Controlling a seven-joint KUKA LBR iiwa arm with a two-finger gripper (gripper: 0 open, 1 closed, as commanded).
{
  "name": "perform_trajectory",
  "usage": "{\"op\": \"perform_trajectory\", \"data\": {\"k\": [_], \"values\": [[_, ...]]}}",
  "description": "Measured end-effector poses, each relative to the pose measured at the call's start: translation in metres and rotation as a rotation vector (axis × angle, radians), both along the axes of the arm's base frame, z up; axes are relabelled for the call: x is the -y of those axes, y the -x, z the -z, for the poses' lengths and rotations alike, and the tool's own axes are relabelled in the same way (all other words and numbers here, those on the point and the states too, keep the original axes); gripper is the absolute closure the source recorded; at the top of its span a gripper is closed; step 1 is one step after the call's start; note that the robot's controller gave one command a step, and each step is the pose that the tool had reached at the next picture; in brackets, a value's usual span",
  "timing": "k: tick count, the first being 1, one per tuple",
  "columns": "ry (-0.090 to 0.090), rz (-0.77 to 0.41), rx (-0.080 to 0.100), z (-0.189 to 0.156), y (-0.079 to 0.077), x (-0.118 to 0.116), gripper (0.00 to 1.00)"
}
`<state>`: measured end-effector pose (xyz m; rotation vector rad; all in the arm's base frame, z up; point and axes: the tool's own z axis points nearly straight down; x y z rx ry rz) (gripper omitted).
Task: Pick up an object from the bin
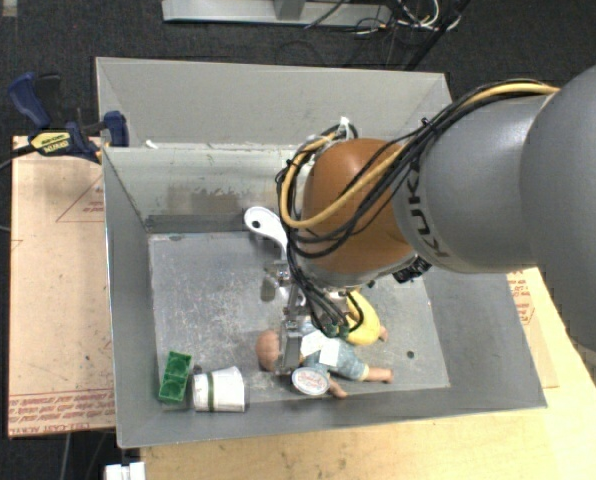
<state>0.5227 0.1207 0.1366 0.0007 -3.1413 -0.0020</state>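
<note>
Where the arm reaches into the bin (pixel 193 298), the end effector (pixel 292 346) stands low over the near-middle part of the floor, amid a tight cluster of small things. Whether it is released or clenched I cannot tell from where I stand, as the wrist and its cables (pixel 328 193) hide the working end.

Finding 1. The nearest thing is a small doll (pixel 346 364) lying on its side, head end just beside the end effector and legs pointing right. A round red-rimmed disc (pixel 309 380) lies against the doll's front. A yellow banana-shaped toy (pixel 364 325) lies just behind it. In my judgement, a closure here may catch two things at once. It may also nip only an edge of the doll, which would then slip out on the lift.

Finding 2. The doll is uneven in shape, with a round head and thin limbs. A grasp on the head is likely to squeeze it out sideways.

Finding 3. The cluster lies near the bin's front wall, so a pushed thing could wedge against it.

Finding 4. A white cylinder (pixel 220 390) and a green block (pixel 175 378) lie well apart to the left, and a white curved piece (pixel 262 223) lies behind the arm. None appears at hazard.
</note>
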Motion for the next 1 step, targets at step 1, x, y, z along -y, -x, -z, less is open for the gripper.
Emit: {"op": "perform_trajectory", "data": {"k": [1], "values": [[-0.009, -0.330, -0.030, 0.0635, 0.0108, 0.0189, 1.00]]}}
